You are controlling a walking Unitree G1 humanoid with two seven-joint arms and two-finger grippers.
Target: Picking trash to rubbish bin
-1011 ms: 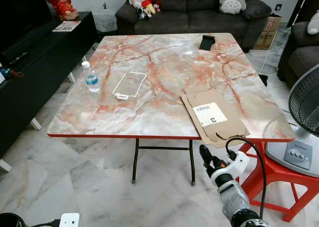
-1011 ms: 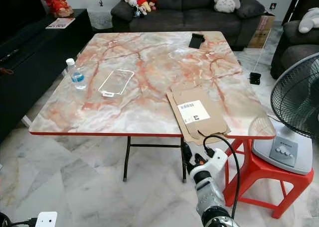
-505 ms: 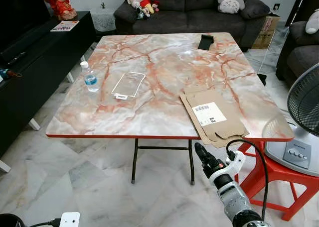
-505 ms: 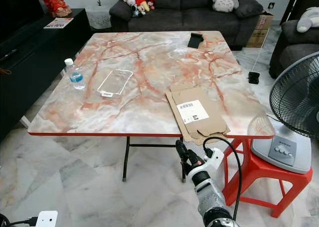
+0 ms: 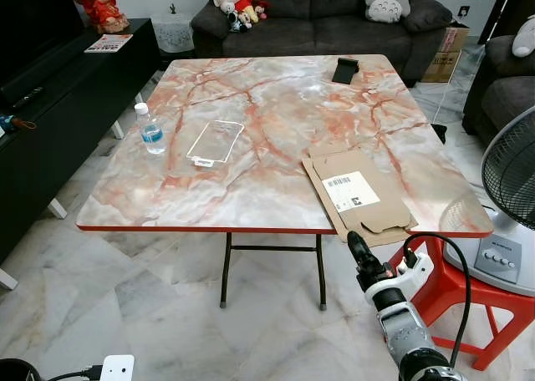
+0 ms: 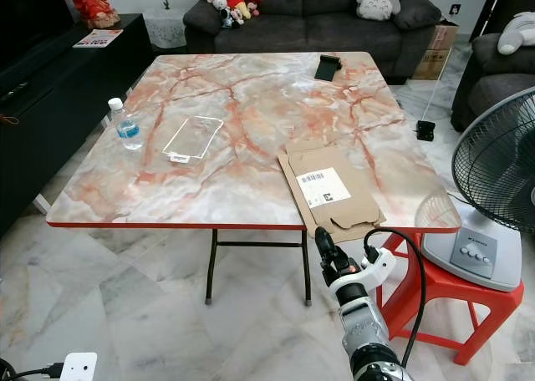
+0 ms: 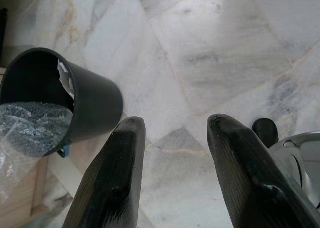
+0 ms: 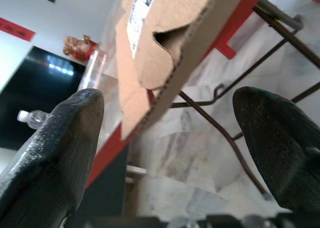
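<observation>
A flattened cardboard box (image 5: pixel 359 193) with a white label lies on the marble table (image 5: pixel 267 97), sticking out over the near right edge. My right gripper (image 5: pixel 355 241) is open just below and in front of that overhanging end. In the right wrist view the cardboard (image 8: pixel 160 33) hangs between the spread fingers (image 8: pixel 55 143). A small water bottle (image 5: pixel 152 133) and a clear plastic wrapper (image 5: pixel 216 142) sit on the table's left side. My left gripper (image 7: pixel 175 125) hangs open above the floor, beside a black rubbish bin (image 7: pixel 95 103) with clear bubble wrap in it.
A red stool (image 5: pixel 468 293) carrying a fan (image 5: pixel 512 180) stands close to my right arm. A black object (image 5: pixel 346 69) rests at the table's far edge, with a sofa (image 5: pixel 334 17) behind. A dark TV cabinet (image 5: pixel 50 105) runs along the left.
My right gripper has moved right and slightly up, closer under the cardboard's overhanging end. The camera view shifted a little early on; the table items stayed put.
</observation>
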